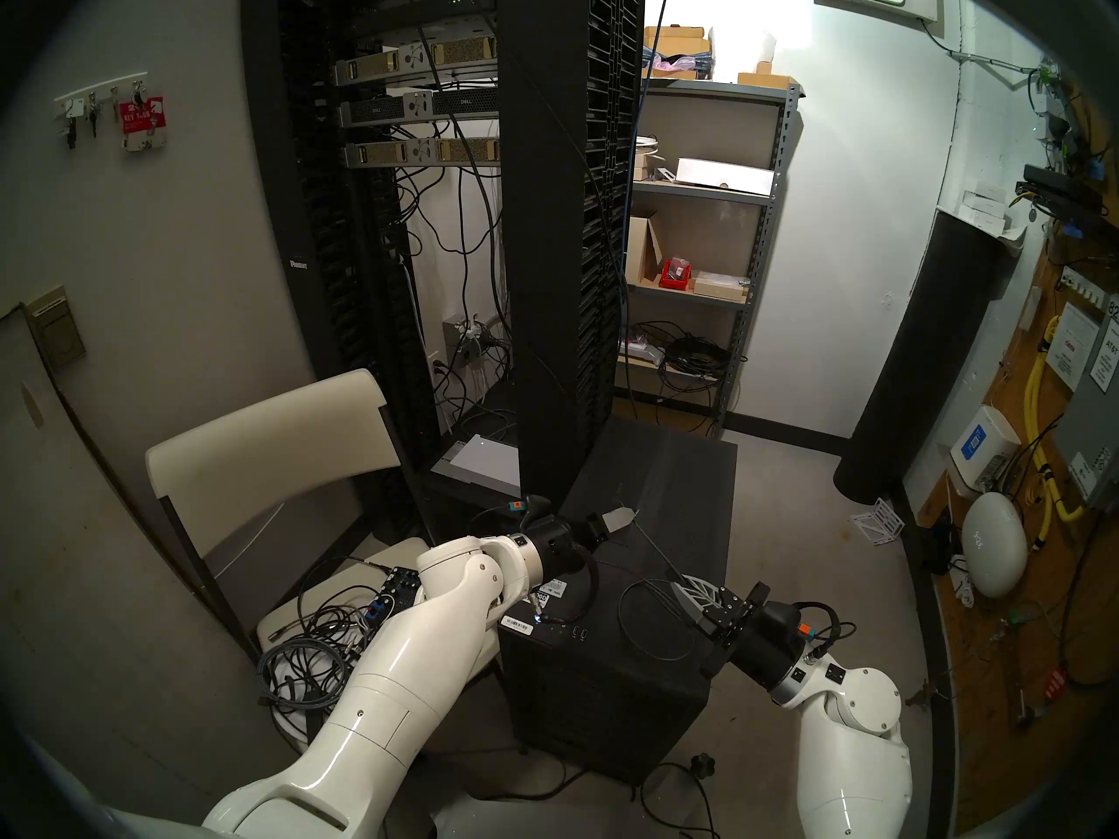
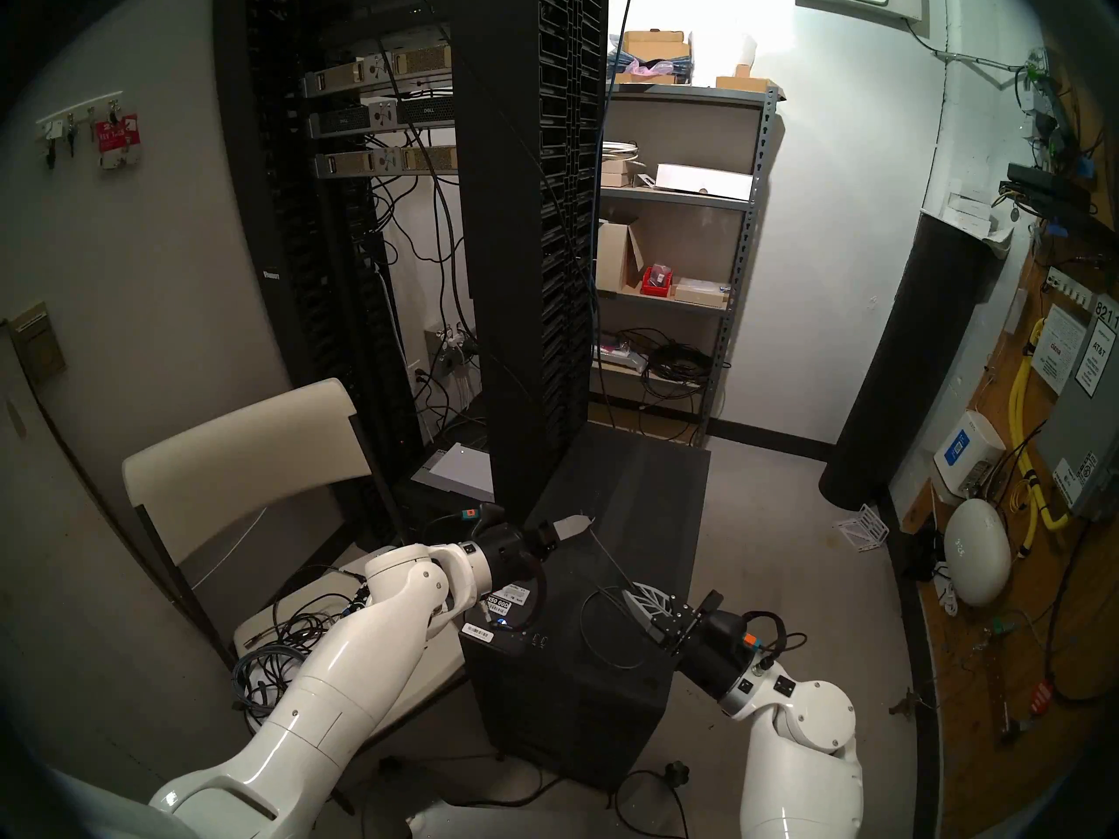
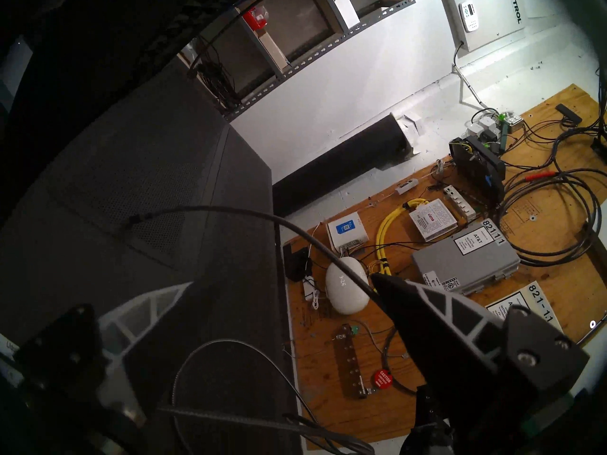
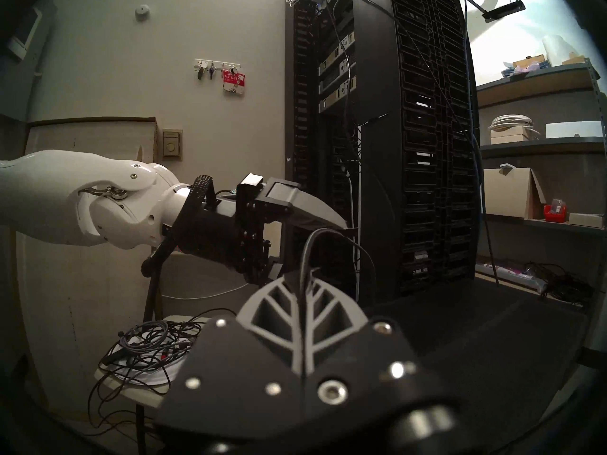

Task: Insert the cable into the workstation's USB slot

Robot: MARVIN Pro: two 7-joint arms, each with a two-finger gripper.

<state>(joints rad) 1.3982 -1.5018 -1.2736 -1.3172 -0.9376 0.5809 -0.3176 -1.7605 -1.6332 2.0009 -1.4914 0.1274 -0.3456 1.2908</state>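
Observation:
The workstation [image 1: 605,686] is a black tower on the floor, with its USB ports [image 1: 579,633] at the near top edge. The thin black cable [image 1: 654,547] rises from a loop on the case top. My right gripper [image 1: 678,583] is shut on the cable [image 4: 307,247], which shows pinched between its fingers in the right wrist view. My left gripper [image 3: 282,280] is open above the top panel. The cable [image 3: 230,209] arcs past one of its fingertips [image 3: 377,280], and the plug [image 3: 135,219] hangs just over the mesh, away from the ports.
A beige folding chair [image 1: 266,438] at the left holds tangled cords [image 1: 303,662] and a small audio mixer [image 1: 396,586]. The tall server rack [image 1: 563,214] stands right behind the workstation. A metal shelf [image 1: 757,262] is at the back, and wall-mounted boxes [image 1: 981,450] hang at the right.

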